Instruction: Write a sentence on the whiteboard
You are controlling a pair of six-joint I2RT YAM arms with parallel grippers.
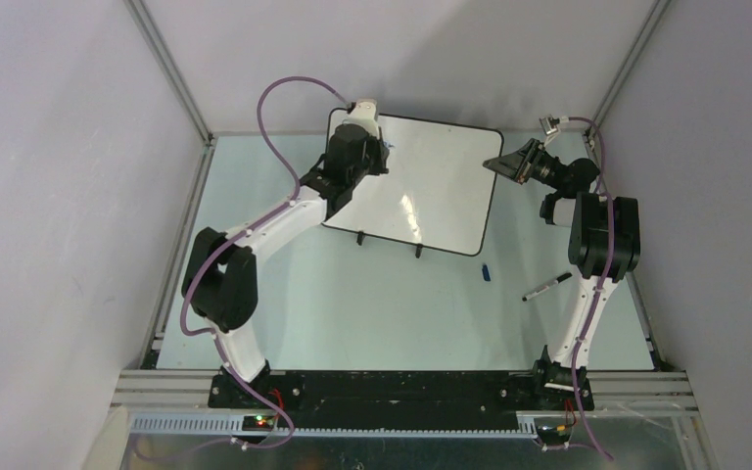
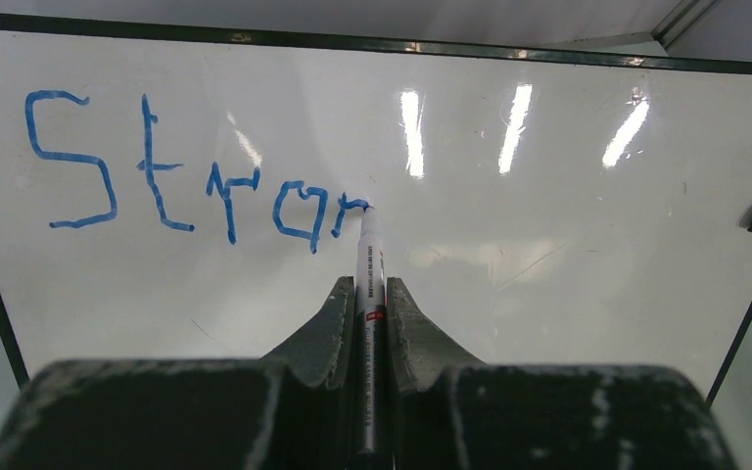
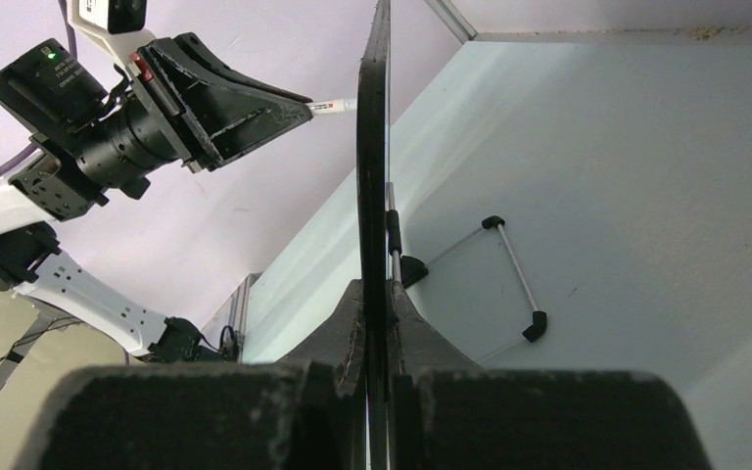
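The whiteboard (image 1: 431, 186) stands propped near the back of the table, glossy white with a black rim. My left gripper (image 2: 370, 286) is shut on a white marker (image 2: 370, 257) whose blue tip touches the board. The sentence (image 2: 186, 186) reads "Stran" in uneven blue letters, and the tip rests at the end of the last letter. My right gripper (image 3: 377, 289) is shut on the whiteboard's right edge (image 3: 373, 147). In the top view the left gripper (image 1: 377, 152) is at the board's upper left and the right gripper (image 1: 502, 162) at its right rim.
A black marker (image 1: 546, 286) and a blue cap (image 1: 486, 272) lie on the table right of the board. Two black feet (image 1: 360, 238) sit at the board's near edge, and a wire stand (image 3: 514, 274) props its back. Enclosure walls are close behind.
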